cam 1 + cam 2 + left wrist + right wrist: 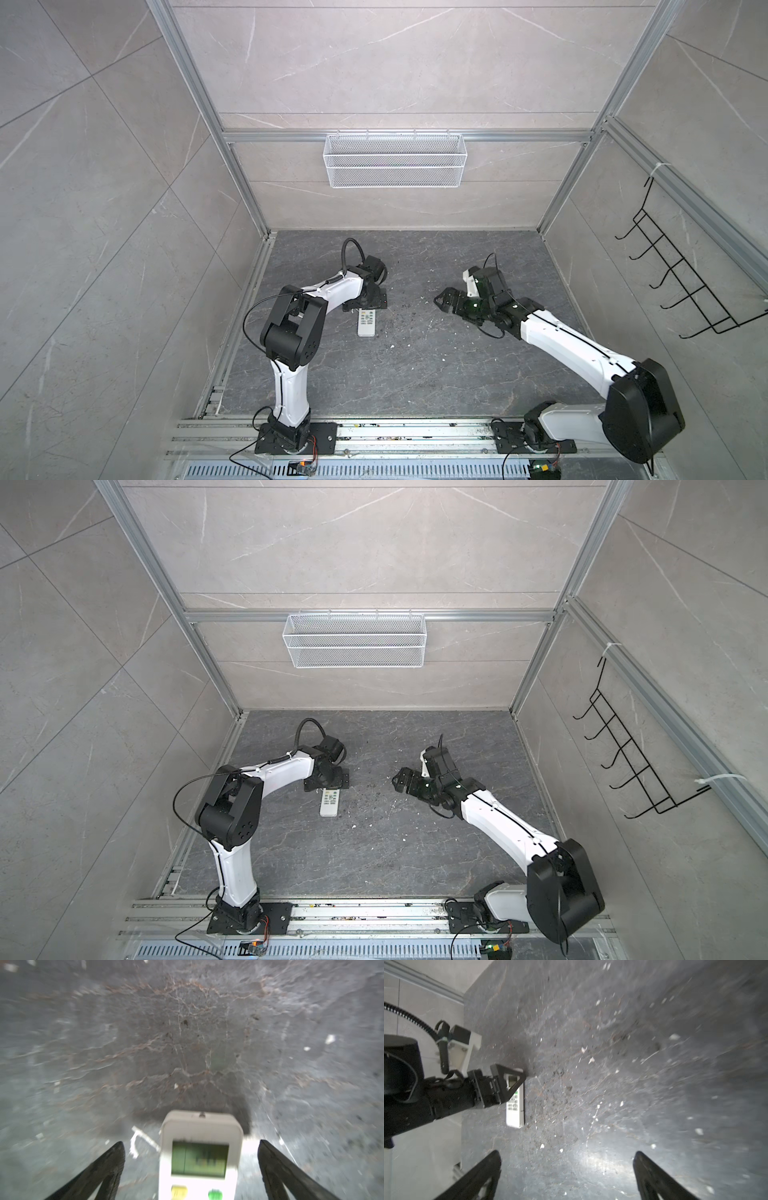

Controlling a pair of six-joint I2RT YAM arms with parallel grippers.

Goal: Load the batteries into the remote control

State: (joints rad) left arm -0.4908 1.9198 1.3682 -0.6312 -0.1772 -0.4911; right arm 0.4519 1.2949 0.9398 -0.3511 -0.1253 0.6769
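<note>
Dark grey veined stone made up the counter (415,374), littered with small white specks (591,1060) and dark crumbs (560,1073). The white remote control (367,328) lay flat and face up on the counter's left half, its greenish display (199,1159) end pointing toward the back wall (415,62). The left arm (291,374) reached to that end. Its jaws were released and spread wide, with one finger (112,1157) on either side of the display, a gap between each and the casing, gripping nothing. Well apart to the right, the right arm (561,340) held its jaws above bare stone, likewise parted and empty. A white mesh basket (395,162) hung on the back wall, and a black wire hook rack (688,266) on the right-hand wall.
</note>
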